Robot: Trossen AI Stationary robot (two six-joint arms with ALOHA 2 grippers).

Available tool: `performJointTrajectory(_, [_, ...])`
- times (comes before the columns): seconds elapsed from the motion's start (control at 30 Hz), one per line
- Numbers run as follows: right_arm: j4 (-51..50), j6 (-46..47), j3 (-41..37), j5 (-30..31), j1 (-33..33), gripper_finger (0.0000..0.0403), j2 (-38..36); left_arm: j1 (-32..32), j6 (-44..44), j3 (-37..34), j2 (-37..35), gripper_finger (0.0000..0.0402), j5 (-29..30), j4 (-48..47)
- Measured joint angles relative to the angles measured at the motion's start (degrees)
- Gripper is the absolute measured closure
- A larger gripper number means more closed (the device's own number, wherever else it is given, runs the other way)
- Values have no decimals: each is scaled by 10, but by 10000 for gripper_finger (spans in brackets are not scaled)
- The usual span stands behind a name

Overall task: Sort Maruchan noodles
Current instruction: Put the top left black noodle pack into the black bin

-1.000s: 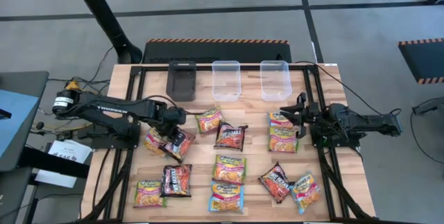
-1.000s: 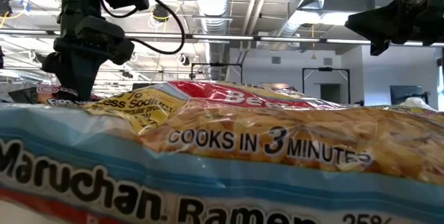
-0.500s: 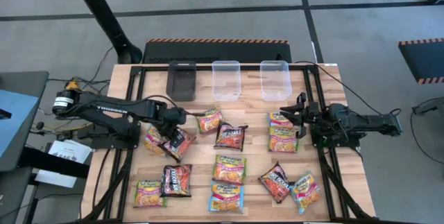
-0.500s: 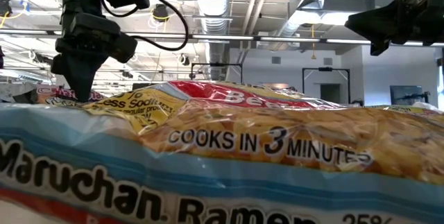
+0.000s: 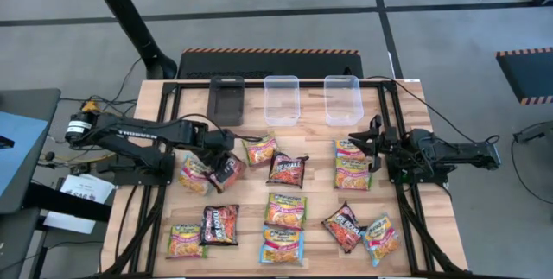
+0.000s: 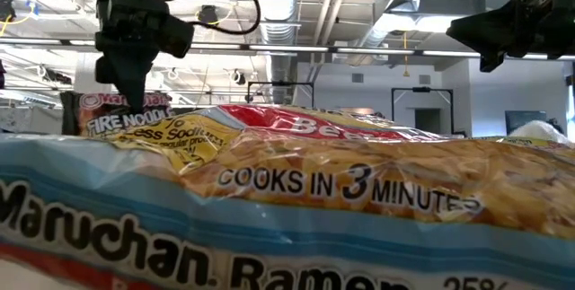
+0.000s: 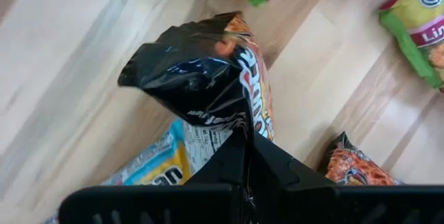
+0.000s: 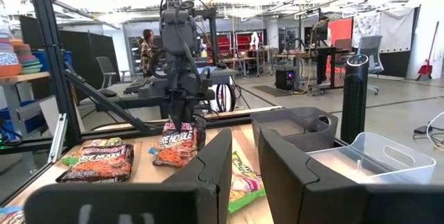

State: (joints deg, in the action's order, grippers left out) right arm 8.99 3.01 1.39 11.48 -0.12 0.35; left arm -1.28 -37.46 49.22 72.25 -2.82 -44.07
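Several Maruchan noodle packets lie flat across the wooden table (image 5: 315,171), dark, blue-edged or green/yellow-edged. My left gripper (image 5: 220,156) (image 7: 244,139) (image 6: 133,92) is at the table's left, shut on a dark packet (image 5: 228,172) (image 7: 201,71) (image 6: 115,121) printed "FIRE NOODLE". A blue-edged packet (image 5: 192,174) lies just under it. My right gripper (image 5: 363,143) (image 8: 244,148) waits at the table's right, open, with nothing between its fingers. My left gripper pinches the dark packet by its crimped end edge (image 7: 234,118) between its two fingers. The fingers come from above, pointing steeply down. The packet hangs upright below them (image 8: 179,144); whether its lower end still touches the table I cannot tell.
A black box (image 5: 226,102) and two clear plastic tubs (image 5: 282,99) (image 5: 343,99) stand along the far edge. Black frame rails (image 5: 164,141) run down both sides of the table. One packet (image 6: 296,209) lies right against the low camera.
My left gripper has risen, moved a little toward the far edge and rolled at the wrist. The dark packet has come up with it from lying tilted on the blue-edged packet to hanging upright.
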Motion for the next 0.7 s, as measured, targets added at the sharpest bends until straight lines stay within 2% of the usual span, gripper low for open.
performJointTrajectory(0.13, [0, 0, 0, 22, 0, 303, 0, 0, 20, 7, 0, 401, 12, -3])
performJointTrajectory(0.47, [0, 0, 0, 34, 0, 303, 0, -2, 74, 37, 0, 401, 60, -24])
performJointTrajectory(0.7, [0, 0, 0, 37, 0, 303, 0, -29, 114, 70, 0, 401, 72, -54])
